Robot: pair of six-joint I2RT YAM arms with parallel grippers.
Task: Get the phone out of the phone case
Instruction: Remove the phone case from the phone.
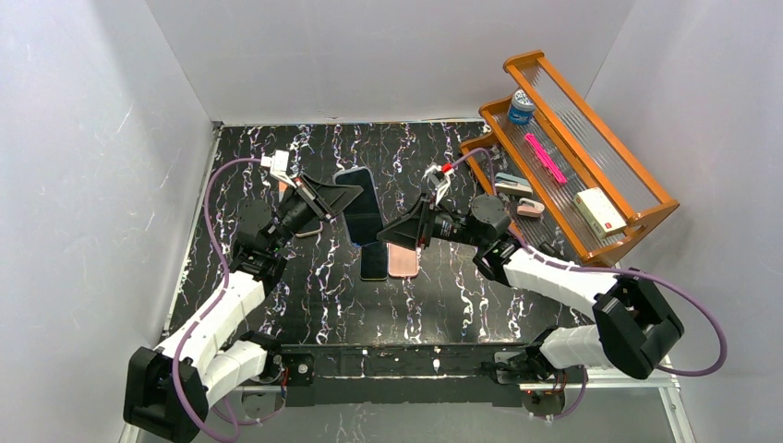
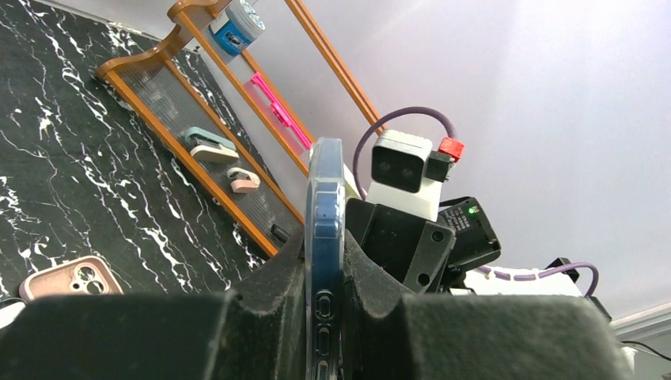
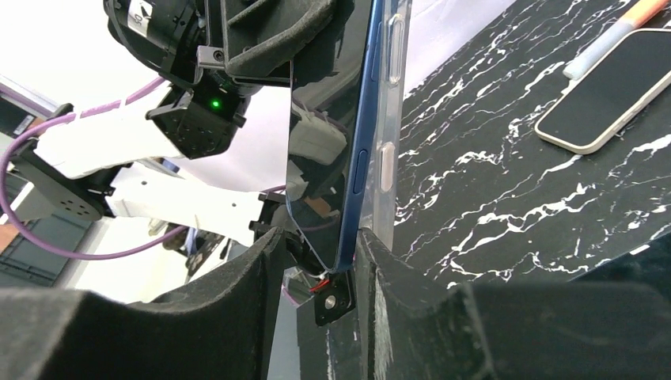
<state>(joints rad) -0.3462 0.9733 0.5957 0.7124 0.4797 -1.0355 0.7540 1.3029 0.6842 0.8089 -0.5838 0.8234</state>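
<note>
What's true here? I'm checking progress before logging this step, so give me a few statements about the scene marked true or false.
1. The cased phone is clamped by both the left hand and the right hand. True.
2. It is already free of its clear case. False: it sits inside the case.
3. A pink-cased phone lies on the table. True.
4. The wooden rack holds nothing. False: a pink pen and a jar sit on it.
</note>
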